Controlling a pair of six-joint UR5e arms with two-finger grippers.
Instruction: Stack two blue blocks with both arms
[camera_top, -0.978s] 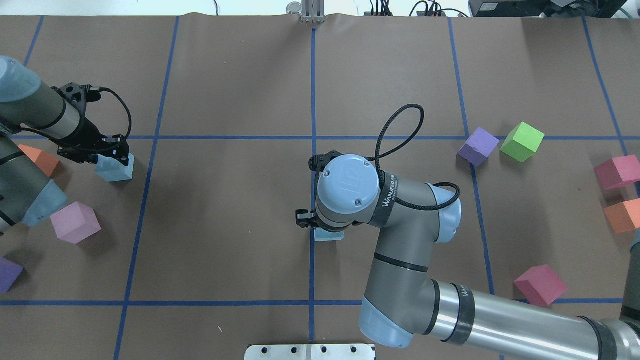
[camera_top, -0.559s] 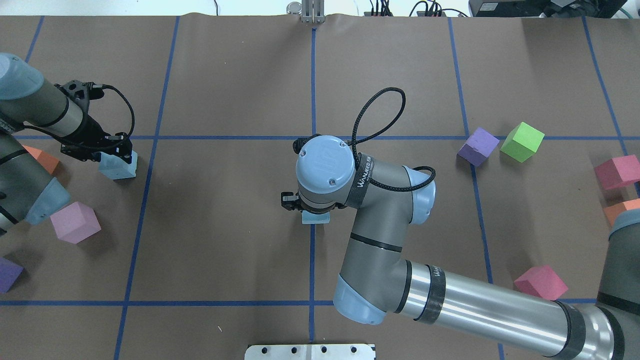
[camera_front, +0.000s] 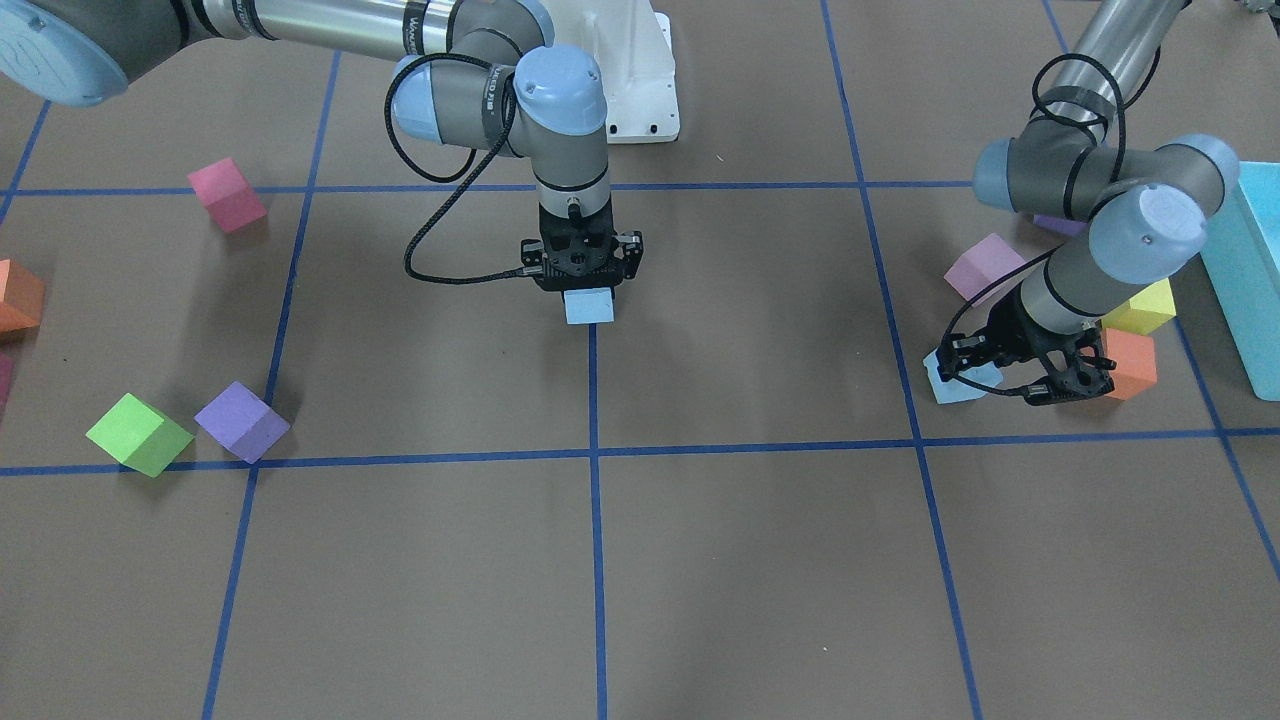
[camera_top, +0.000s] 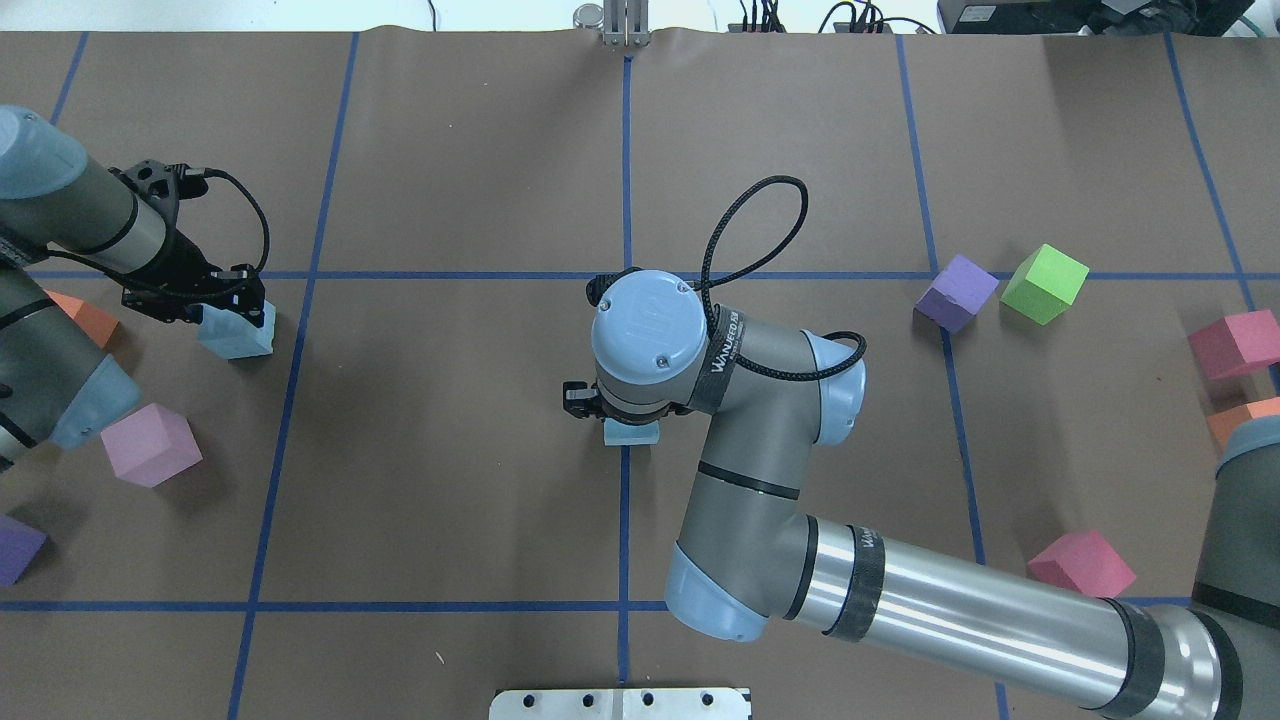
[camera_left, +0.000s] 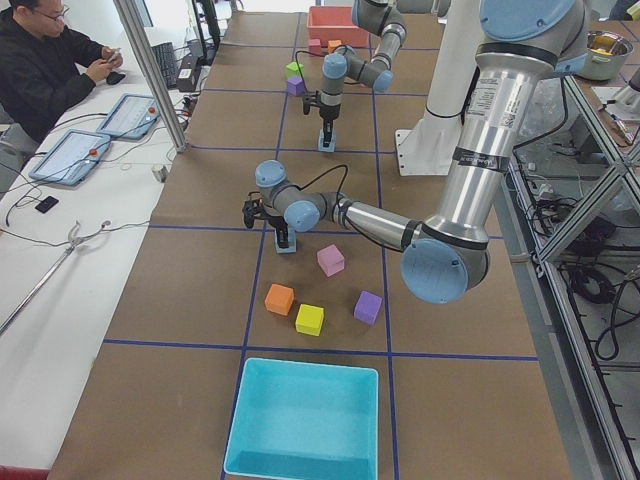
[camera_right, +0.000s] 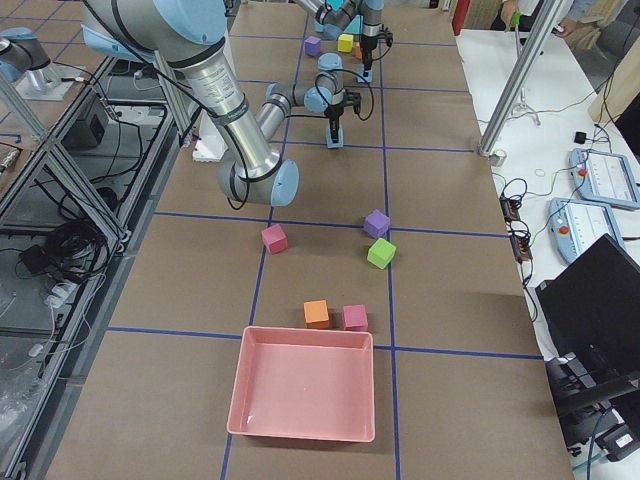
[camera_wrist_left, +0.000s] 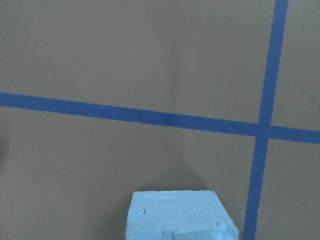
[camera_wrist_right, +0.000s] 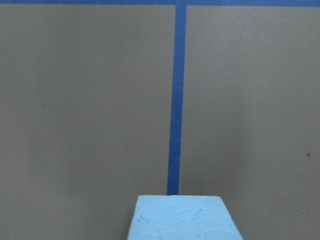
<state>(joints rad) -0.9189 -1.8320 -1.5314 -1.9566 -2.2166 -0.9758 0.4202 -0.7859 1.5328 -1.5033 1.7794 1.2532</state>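
R gripper (camera_front: 589, 290) hangs straight down mid-table, fingers pressed onto the sides of the centre blue block (camera_front: 589, 308). The block sits right over the blue tape line (camera_front: 596, 400) running fwd from the robot's base, and we can't tell if it touches the paper or is just off it. R wrist cam shows its top face w/ faint embossed squiggles at frame bottom, tape line beyond. L gripper (camera_top: 238, 308) hangs straight down, low over the table on the robot's L side, and as far as we can see it's pinching the outer blue block (camera_top: 235, 340) at its tip; the fingers are mostly hidden by the gripper body. That block lies just inside a tape crossing, and L wrist cam shows it at frame bottom w/ the crossing ahead. The 2 blue blocks are well apart, not stacked. Near the L gripper we see an orange cube (camera_front: 1130, 362) just beside it, a yellow cube (camera_front: 1142, 310), a lilac cube (camera_front: 985, 268) and the teal bin (camera_front: 1250, 290) at the table end. On the R side, a green cube (camera_top: 1044, 283) & a purple cube (camera_top: 957, 292) are just beside each other, w/ a magenta cube (camera_top: 1082, 570) closer to the robot and a pink bin (camera_right: 300, 385) at that end.
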